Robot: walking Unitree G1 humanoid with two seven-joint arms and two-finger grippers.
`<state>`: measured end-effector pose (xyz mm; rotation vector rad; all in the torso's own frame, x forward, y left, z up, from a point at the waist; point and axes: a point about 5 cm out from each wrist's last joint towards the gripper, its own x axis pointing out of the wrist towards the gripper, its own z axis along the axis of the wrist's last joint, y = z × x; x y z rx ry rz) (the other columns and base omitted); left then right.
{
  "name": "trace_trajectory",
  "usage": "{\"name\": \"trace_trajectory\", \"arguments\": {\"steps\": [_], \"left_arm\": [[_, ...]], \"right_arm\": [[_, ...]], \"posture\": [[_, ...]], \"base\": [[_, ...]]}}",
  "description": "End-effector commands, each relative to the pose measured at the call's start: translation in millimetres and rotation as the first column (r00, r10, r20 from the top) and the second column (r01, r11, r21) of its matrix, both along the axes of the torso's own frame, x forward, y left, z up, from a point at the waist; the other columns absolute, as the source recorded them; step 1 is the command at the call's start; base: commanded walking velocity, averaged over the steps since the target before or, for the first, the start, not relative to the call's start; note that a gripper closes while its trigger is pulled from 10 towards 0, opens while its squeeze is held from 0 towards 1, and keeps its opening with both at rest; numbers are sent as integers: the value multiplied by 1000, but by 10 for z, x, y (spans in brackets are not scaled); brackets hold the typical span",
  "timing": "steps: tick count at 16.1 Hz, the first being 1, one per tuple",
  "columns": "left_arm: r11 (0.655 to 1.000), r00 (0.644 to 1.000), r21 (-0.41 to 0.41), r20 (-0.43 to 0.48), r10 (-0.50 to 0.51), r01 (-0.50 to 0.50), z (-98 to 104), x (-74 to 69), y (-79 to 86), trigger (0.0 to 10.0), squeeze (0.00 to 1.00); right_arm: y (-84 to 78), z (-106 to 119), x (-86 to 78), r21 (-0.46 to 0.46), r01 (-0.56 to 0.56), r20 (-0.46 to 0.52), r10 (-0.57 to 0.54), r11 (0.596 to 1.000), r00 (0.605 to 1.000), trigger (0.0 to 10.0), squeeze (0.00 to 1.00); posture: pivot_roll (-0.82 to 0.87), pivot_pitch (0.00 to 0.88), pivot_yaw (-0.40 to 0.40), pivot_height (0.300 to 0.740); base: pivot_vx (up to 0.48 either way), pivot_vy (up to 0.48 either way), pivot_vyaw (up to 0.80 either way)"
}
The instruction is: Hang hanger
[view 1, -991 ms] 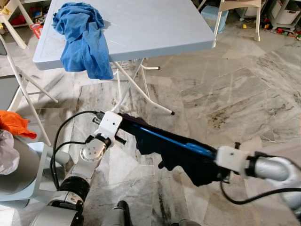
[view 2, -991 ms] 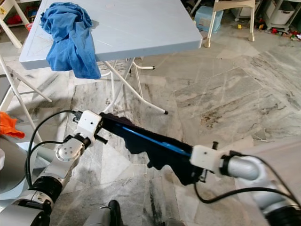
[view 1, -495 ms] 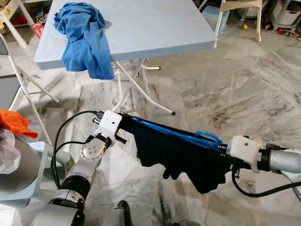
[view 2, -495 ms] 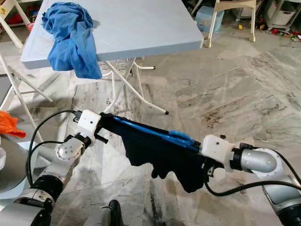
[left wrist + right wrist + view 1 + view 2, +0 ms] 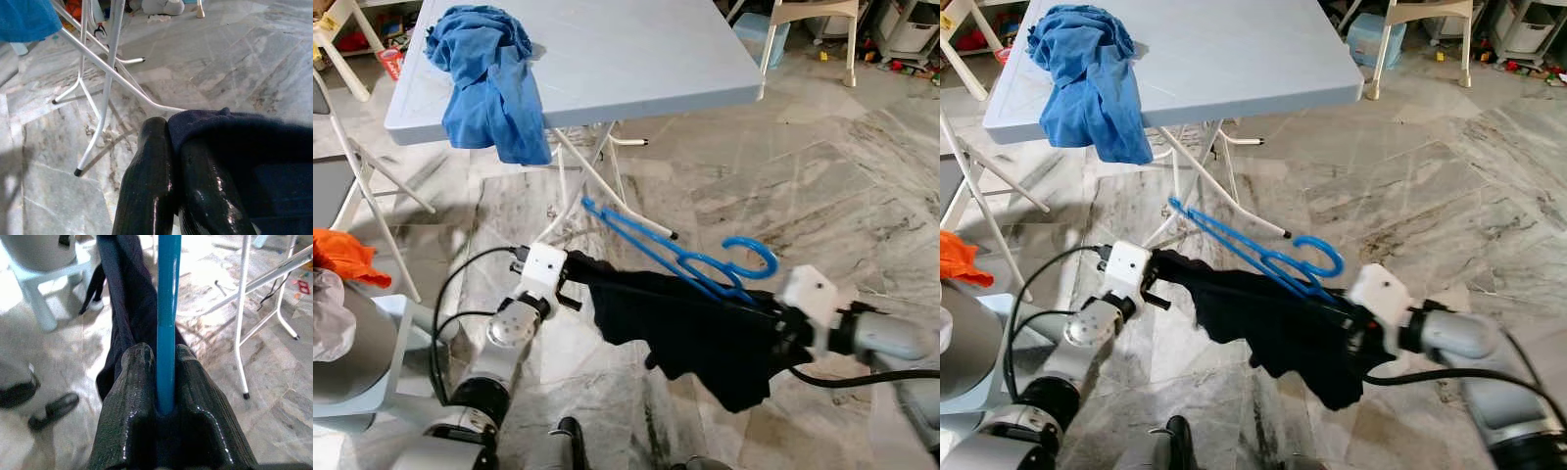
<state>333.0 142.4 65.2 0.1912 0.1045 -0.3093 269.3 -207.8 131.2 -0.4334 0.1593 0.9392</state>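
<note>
A blue plastic hanger [image 5: 651, 247] slants up over the marble floor, its hook [image 5: 751, 257] near my right wrist and its far arm tip [image 5: 590, 208] free in the air. My right gripper [image 5: 165, 357] is shut on the hanger's blue bar [image 5: 167, 308], with dark cloth beside it. A black garment [image 5: 690, 328] sags between both grippers below the hanger. Its left edge is pinched in my left gripper [image 5: 171, 134], which is shut on the cloth [image 5: 234, 137].
A light blue folding table [image 5: 636, 59] stands ahead with a blue cloth [image 5: 489, 78] draped over its near left edge; its white legs [image 5: 607, 176] reach toward the hanger. At left are a grey tub on a pale stool [image 5: 372, 372] and orange clothing [image 5: 342, 257].
The hanger's left arm has come up out of the garment and now sticks into the air. My left gripper sank slightly, still holding the cloth.
</note>
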Motion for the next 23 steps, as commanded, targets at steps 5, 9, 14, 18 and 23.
{"name": "trace_trajectory", "arguments": {"steps": [5,9,14,18,23], "left_arm": [[999,999,-34,-32,28,-29,-70,-48,21,1765,0],[999,999,-50,-33,-1,-1,-83,-67,-62,6000,0],[999,998,-35,-51,22,-24,-148,-110,6,9608,0],[999,996,-32,-84,11,-14,-230,-164,-16,10000,180],[996,984,-37,-156,-83,78,-412,-331,-93,10000,1000]], "right_arm": [[105,15,138,70,172,84,-177,983,981,10000,0],[309,3,180,122,200,104,-213,972,972,10000,0],[227,-52,106,32,163,79,-165,986,983,10000,0],[81,-94,16,-140,81,46,-75,987,996,10000,0],[12,-84,30,-210,64,46,-56,976,997,10000,0]], "posture": [[-112,207,26,740],[-113,207,18,740],[-117,212,7,740],[-124,218,-4,740],[-131,222,-11,740]], "base": [[0,0,0],[0,0,0],[0,0,0],[0,0,0],[0,0,0]]}}
